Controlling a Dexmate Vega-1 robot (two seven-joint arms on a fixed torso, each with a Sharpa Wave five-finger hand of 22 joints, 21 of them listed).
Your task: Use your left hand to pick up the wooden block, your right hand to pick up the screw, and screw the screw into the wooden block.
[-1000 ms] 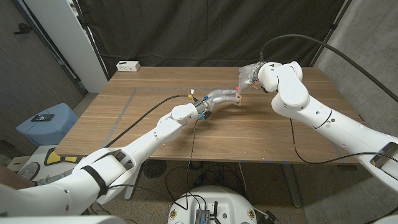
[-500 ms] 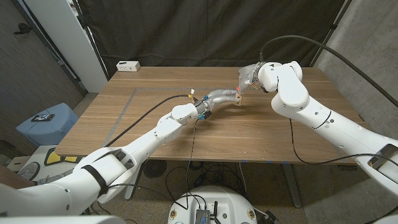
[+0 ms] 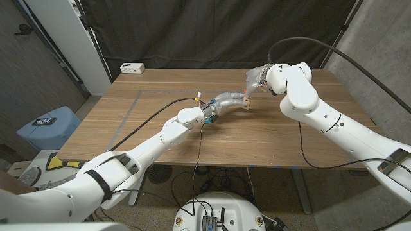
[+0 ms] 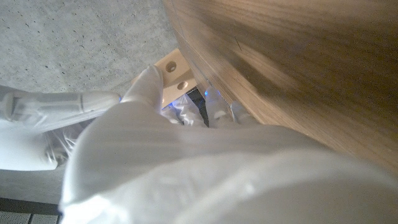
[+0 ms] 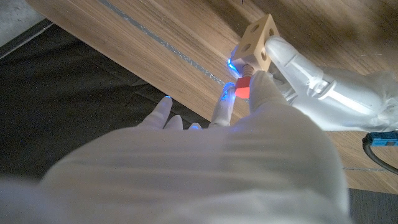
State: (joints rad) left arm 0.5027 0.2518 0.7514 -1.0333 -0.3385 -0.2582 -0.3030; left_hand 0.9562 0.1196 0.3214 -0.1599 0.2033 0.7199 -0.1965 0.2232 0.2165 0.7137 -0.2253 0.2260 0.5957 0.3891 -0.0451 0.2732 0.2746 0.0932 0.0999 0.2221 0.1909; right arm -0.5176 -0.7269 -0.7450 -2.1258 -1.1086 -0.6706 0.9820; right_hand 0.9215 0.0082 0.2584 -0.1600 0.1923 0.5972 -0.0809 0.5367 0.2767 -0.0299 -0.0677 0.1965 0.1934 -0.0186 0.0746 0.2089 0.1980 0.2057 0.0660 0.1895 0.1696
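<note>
Right wrist view shows what head view blurs: screw (image 5: 243, 86), red head, pinched in right hand (image 5: 249, 106) fingers, tip at block (image 5: 259, 42). Left hand (image 3: 226, 100) outstretched, grips block above counter (image 3: 160, 122).

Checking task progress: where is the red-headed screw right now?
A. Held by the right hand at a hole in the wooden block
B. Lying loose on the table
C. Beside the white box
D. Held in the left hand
A: the right hand pinches the screw against the wooden block, which the left hand holds.
</note>
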